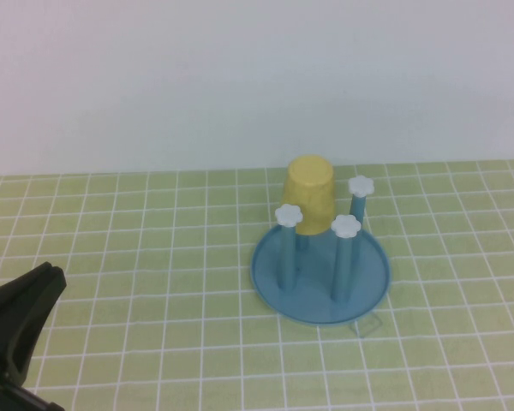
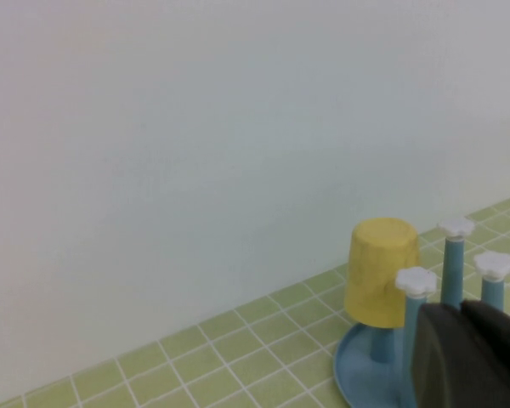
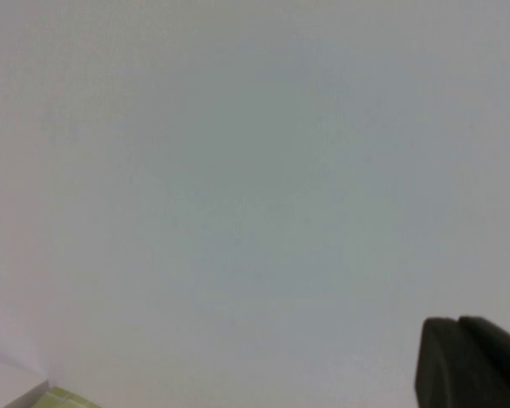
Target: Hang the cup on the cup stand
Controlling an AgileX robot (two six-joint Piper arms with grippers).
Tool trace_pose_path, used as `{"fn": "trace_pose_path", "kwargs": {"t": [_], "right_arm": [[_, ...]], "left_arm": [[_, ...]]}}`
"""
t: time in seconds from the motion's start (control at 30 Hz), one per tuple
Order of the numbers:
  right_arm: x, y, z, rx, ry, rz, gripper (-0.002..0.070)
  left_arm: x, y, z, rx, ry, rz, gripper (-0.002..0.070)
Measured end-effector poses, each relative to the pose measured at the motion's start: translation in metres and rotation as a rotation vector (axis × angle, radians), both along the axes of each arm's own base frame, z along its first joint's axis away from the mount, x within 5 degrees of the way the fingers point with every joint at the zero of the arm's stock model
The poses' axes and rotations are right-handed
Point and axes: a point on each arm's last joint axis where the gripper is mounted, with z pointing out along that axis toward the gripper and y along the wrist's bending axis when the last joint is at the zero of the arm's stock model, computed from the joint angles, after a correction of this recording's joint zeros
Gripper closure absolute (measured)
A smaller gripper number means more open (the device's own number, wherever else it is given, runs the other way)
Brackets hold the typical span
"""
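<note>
Left end effector: positioned at the lower left of the high view, above the counter, fingers closed together with nothing between them. In the left wrist view its dark fingers occupy the lower right corner. Right end effector: absent from the high view; in the right wrist view its dark fingers fill the lower right corner, closed and empty, facing the wall.

No brand, label or writing is readable on any item.

Cup: pale yellow, inverted, seated over the rear left peg of the cup stand, just right of centre in the high view. Three other blue pegs stand upright and bare, each topped with a white flower-shaped cap. The round blue base rests flat on the counter.

Counter surface: light green with a white grid pattern. A plain pale wall rises directly behind it, filling the upper part of the high view.

Open grid surrounds the stand on all sides; the left end effector is well apart from it.
</note>
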Motion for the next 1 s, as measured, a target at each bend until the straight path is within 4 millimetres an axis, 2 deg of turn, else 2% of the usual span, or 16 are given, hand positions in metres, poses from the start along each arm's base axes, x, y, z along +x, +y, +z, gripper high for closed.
{"fn": "trace_pose_path", "kwargs": {"t": [0.1, 0.23, 0.47, 0.63, 0.8, 1.0], "right_arm": [[-0.003, -0.004, 0.0, 0.003, -0.003, -0.024, 0.0678], [-0.019, -0.014, -0.007, 0.003, -0.015, -0.061, 0.0678], [-0.043, -0.048, -0.046, -0.019, 0.003, -0.232, 0.0678], [-0.063, -0.063, -0.068, -0.015, -0.003, -0.311, 0.0678], [-0.077, -0.069, -0.066, 0.001, -0.049, -0.345, 0.0678], [-0.077, -0.064, -0.068, -0.033, -0.065, -0.288, 0.0678]], "left_arm": [[0.0, 0.0, 0.0, 0.0, 0.0, 0.0, 0.0676], [0.002, -0.001, -0.002, 0.006, 0.015, 0.0, 0.0676], [0.014, -0.008, -0.012, 0.039, 0.088, 0.001, 0.0676], [0.029, -0.016, -0.027, 0.093, 0.182, 0.002, 0.0676], [0.039, -0.023, -0.04, 0.135, 0.261, 0.002, 0.0676], [0.044, -0.018, -0.047, 0.152, 0.318, 0.032, 0.0676]]}}
